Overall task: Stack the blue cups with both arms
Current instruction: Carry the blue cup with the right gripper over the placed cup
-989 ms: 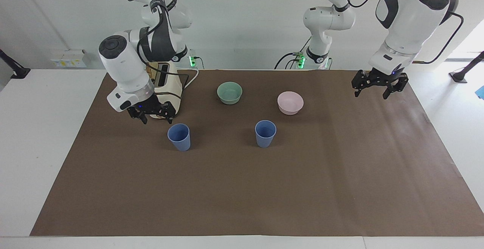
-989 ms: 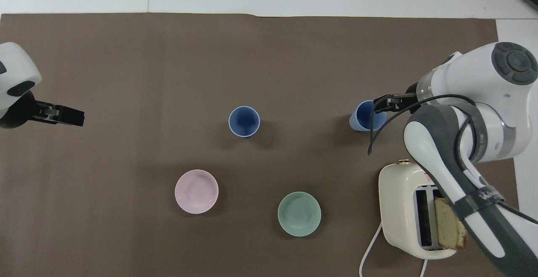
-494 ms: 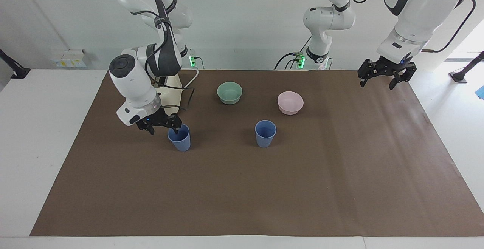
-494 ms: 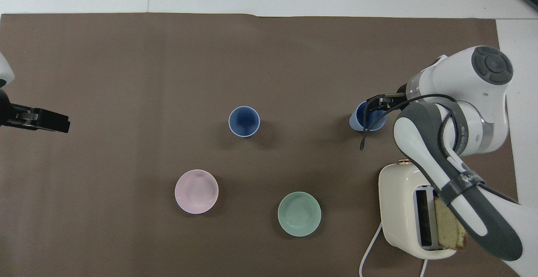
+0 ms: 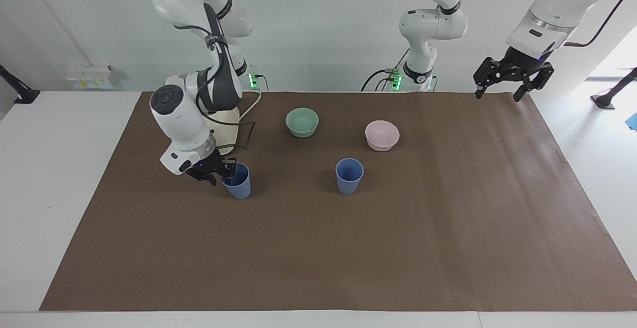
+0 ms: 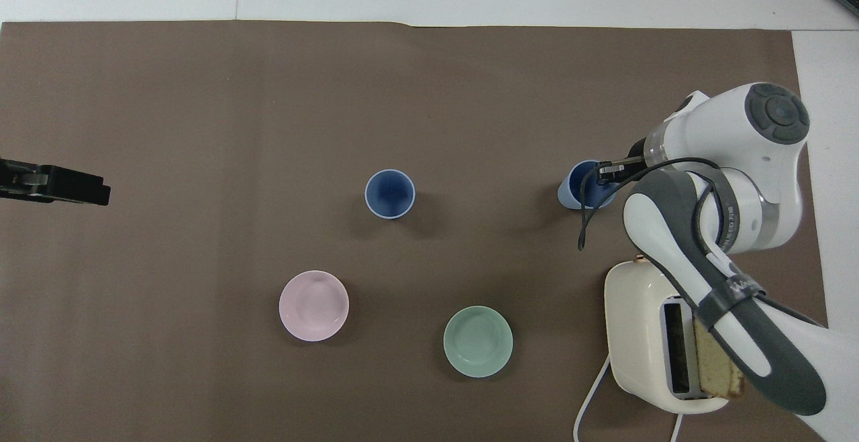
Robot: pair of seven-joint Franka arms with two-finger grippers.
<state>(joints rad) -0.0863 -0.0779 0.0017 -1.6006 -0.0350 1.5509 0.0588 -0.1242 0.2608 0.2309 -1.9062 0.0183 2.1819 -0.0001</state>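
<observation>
One blue cup (image 5: 239,184) (image 6: 577,191) stands upright toward the right arm's end of the table. My right gripper (image 5: 222,172) (image 6: 604,172) is down at its rim, with its fingers closing on the cup's wall on the side toward the right arm's end. The other blue cup (image 5: 349,176) (image 6: 390,194) stands alone at the middle of the mat. My left gripper (image 5: 497,94) (image 6: 99,194) hangs open and holds nothing, high over the left arm's end of the mat.
A green bowl (image 5: 302,122) (image 6: 478,341) and a pink bowl (image 5: 382,135) (image 6: 314,306) sit nearer to the robots than the cups. A cream toaster (image 5: 226,119) (image 6: 637,335) with a bread slice (image 6: 718,365) stands by the right arm. A brown mat (image 5: 348,248) covers the table.
My right gripper came down from beside the toaster onto the nearby blue cup's rim and began closing its fingers there. My left arm rose and drew back toward its base.
</observation>
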